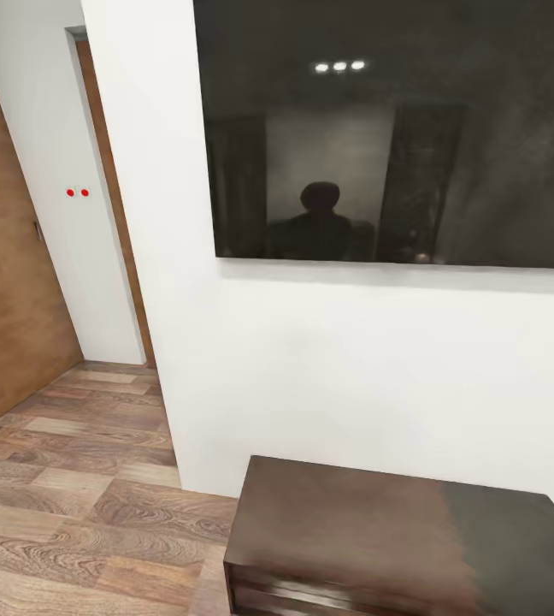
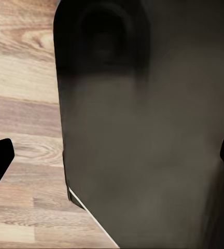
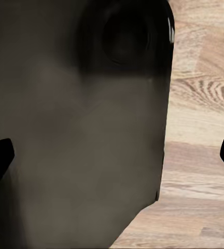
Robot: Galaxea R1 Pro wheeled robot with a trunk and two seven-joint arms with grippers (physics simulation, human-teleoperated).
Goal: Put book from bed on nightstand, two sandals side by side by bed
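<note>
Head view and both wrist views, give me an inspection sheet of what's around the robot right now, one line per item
Surface: light brown wood-plank floor, bare where it shows.
Job's things: nothing seen; the robot looks to be on its way.
Clutter: nothing seen.
Grippers: left gripper open, dark fingertips wide apart at the picture's edges, nothing between them; right gripper the same. Both hang over a dark rounded part of the robot's body with floor beside it.
Cables: nothing seen.
Surroundings: white wall with a large dark glossy panel mounted on it; a dark wooden console with a greyish right end against the wall; brown wooden door at left; two red dots on the far wall.
</note>
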